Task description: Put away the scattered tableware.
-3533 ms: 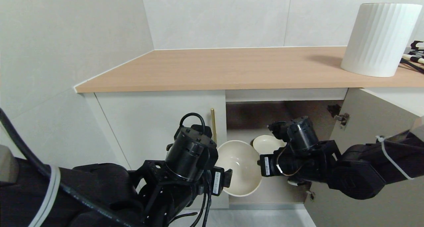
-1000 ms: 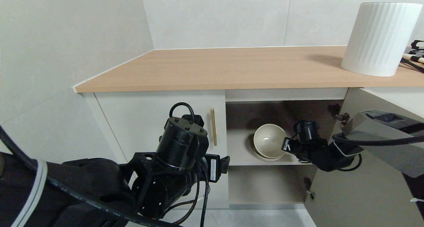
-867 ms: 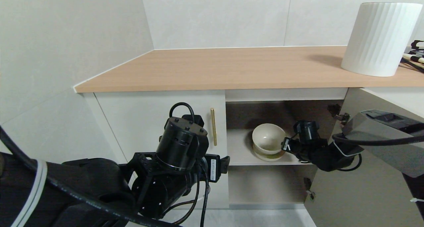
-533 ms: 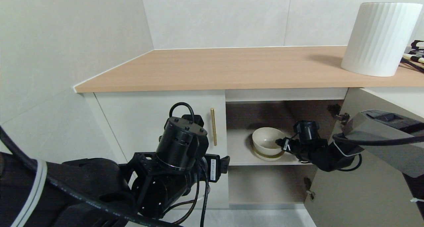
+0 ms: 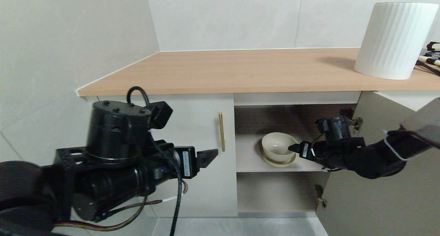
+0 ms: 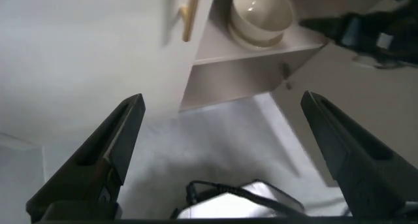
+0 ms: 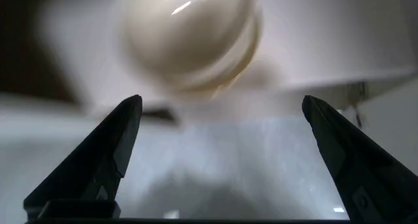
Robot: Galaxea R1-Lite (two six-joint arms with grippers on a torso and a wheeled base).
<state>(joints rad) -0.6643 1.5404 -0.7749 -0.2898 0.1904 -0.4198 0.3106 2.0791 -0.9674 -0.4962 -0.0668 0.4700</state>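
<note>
A cream, glossy, round bowl (image 5: 278,146) stands upright, nested in a shallower dish (image 5: 275,162) of the same colour. Both rest on the upper shelf (image 5: 247,157) of the open cabinet, just right of the brass door handle (image 5: 221,132). The right hand (image 5: 294,148) is beyond the bowl from the handle, level with its rim, fingers spread wide and empty. The left hand (image 5: 209,155) is just left of the handle, before the closed door, also spread wide and holding nothing.
</note>
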